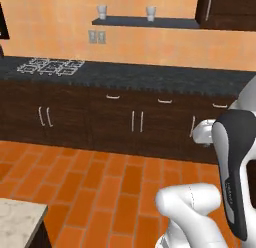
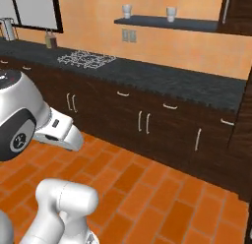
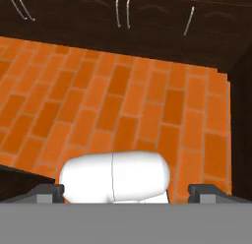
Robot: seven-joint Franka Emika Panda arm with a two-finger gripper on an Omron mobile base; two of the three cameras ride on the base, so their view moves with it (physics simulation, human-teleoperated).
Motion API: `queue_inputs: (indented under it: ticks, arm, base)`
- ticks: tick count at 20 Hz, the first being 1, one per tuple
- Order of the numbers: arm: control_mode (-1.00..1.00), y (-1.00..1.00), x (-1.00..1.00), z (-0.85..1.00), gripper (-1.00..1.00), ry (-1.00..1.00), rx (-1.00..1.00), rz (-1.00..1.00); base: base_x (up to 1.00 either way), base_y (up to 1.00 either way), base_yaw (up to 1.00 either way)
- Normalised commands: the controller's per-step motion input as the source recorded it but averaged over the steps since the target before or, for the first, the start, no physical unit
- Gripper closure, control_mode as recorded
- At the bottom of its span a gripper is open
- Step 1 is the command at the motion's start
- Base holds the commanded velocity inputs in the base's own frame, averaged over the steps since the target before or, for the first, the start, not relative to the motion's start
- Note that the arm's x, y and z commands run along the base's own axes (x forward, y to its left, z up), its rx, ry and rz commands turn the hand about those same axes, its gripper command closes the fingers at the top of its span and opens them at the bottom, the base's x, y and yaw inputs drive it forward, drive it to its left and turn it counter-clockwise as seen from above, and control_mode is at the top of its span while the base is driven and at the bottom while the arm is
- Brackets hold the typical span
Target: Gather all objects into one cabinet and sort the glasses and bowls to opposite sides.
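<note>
A: Where is the gripper [image 3: 126, 190] now, and does it hold something?

B: In my hand view the two finger tips stand at 7 and 5 o'clock, as far apart as they go, and nothing is between them. It looks down at the brick floor [image 3: 123, 105], so I judge the arm is only folded for travel.

A: And the task things?

B: I see the cabinet [image 1: 227, 9] at 1 o'clock in the left base view, door closed, its handle [image 1: 209, 5] a pale bar. Two pale cups [image 1: 102, 11] stand on the wall shelf [image 1: 145, 22] at 12 o'clock, well apart from each other. I cannot tell if these are the glasses. The bowls I cannot locate.

A: Any labels to read?

B: No. The counter [image 2: 162, 80] and stove [image 2: 84, 59] show no writing.
</note>
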Motion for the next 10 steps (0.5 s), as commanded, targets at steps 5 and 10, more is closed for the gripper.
queue_inputs:
  ticks: [5,10]
  arm:
    - [1.00,0.00,0.00,0.00,-1.00,0.00,0.00,0.00]
    - [1.00,0.00,0.00,0.00,-1.00,0.00,0.00,0.00]
  base:
    - [0.05,0.00,0.72]
    - [0.02,-0.11,0.79]
